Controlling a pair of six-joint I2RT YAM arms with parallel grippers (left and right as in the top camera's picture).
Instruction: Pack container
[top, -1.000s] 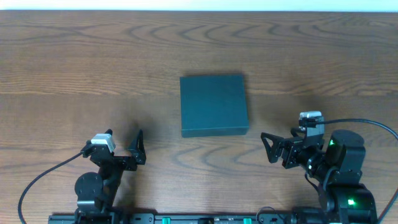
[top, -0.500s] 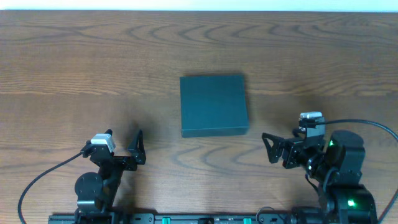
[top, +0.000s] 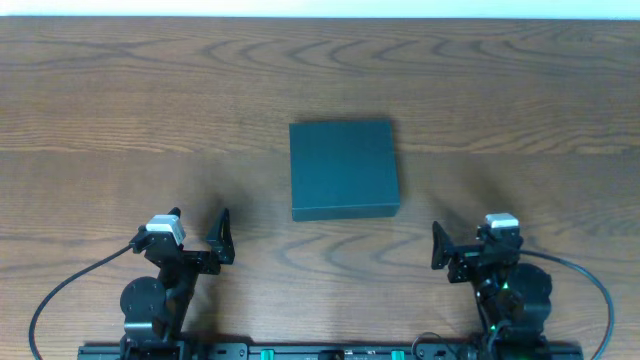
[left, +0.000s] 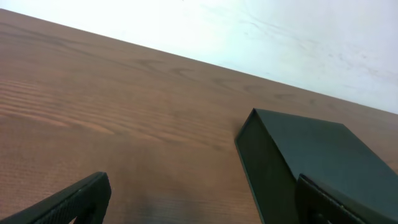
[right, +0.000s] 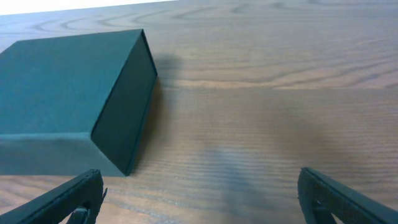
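The container (top: 344, 166) is a dark green-black box, lid closed, at the middle of the table. It shows at the right of the left wrist view (left: 317, 158) and at the left of the right wrist view (right: 62, 87). My left gripper (top: 203, 236) is open and empty near the front edge, left of and nearer than the box; between its fingers (left: 202, 196) is bare wood. My right gripper (top: 463, 252) is open and empty near the front edge, right of and nearer than the box; between its fingers (right: 199, 190) is bare wood. No snack packets are in view.
The wooden table (top: 120, 110) runs to a white wall strip at the far edge. Black cables loop from both arm bases at the front corners (top: 60, 290).
My right arm has drawn back toward the front edge and turned so its gripper faces forward. The left arm and the container have not moved.
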